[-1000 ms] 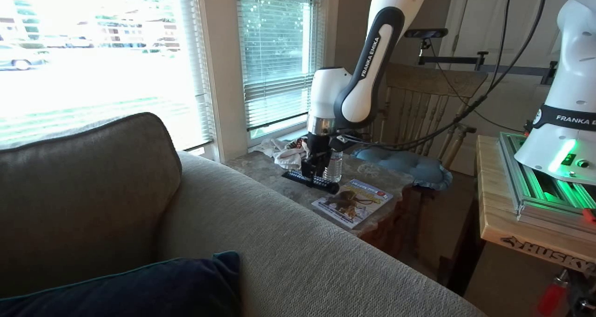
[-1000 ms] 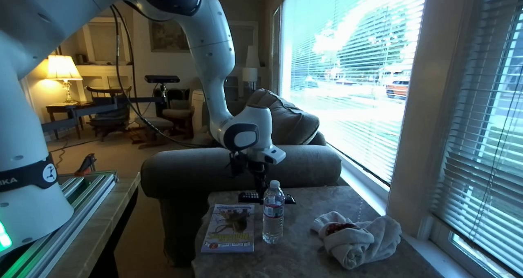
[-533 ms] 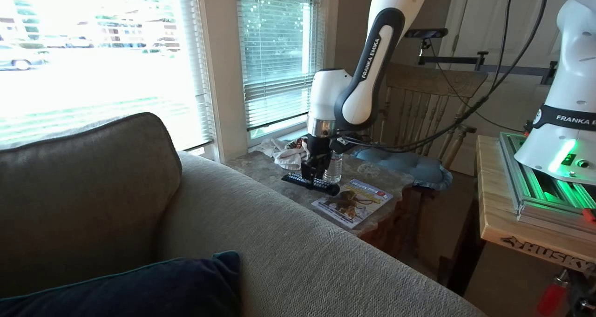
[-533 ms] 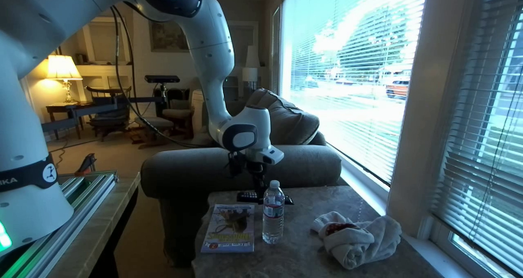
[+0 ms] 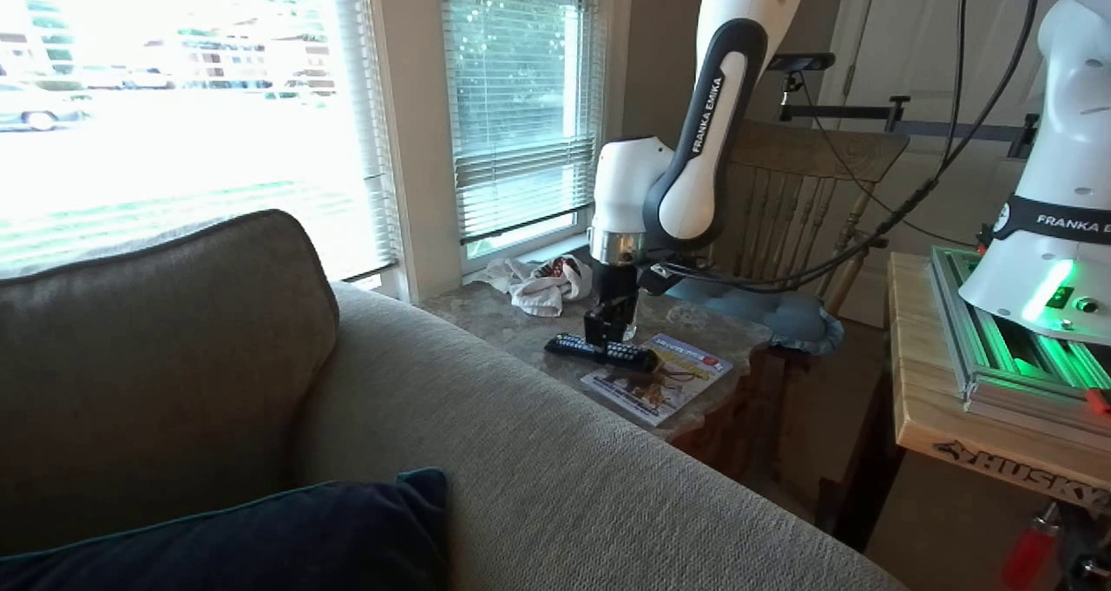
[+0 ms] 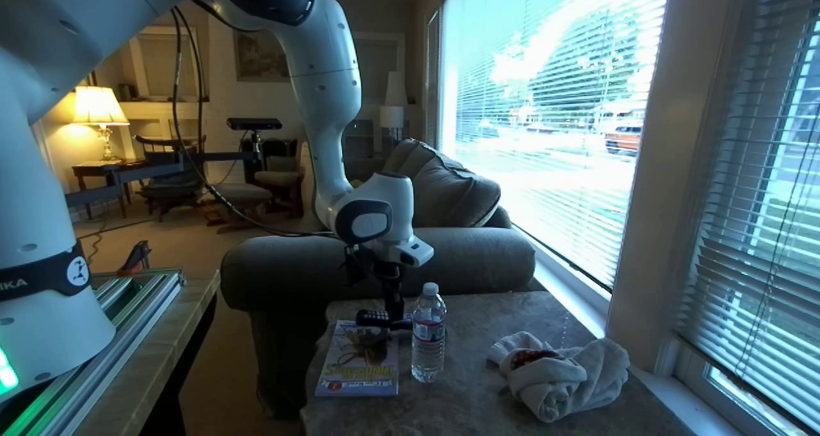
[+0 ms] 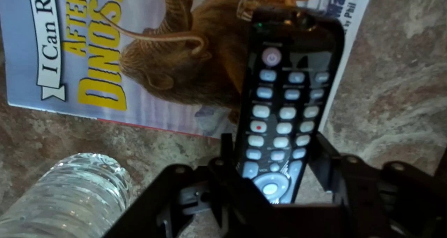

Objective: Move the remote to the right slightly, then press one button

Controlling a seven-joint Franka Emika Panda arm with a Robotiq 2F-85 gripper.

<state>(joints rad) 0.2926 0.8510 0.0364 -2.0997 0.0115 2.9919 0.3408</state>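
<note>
Low in frame, the tool [image 7: 274,154] pinches the remote [image 7: 290,91]: likely the moving step. Next, let go, press one button.

Daylight bleaches a broad window with white slatted blinds [image 5: 200,114] in both exterior views, while a cream-shaded lamp [image 6: 99,106] glows warm in the dim background. In the wrist view, reflections gleam on the slim glossy black remote [image 7: 286,120] and the clear ribbed plastic bottle [image 7: 78,197]; the black jointed tool [image 7: 273,143] looks dark and soft-edged.
</note>
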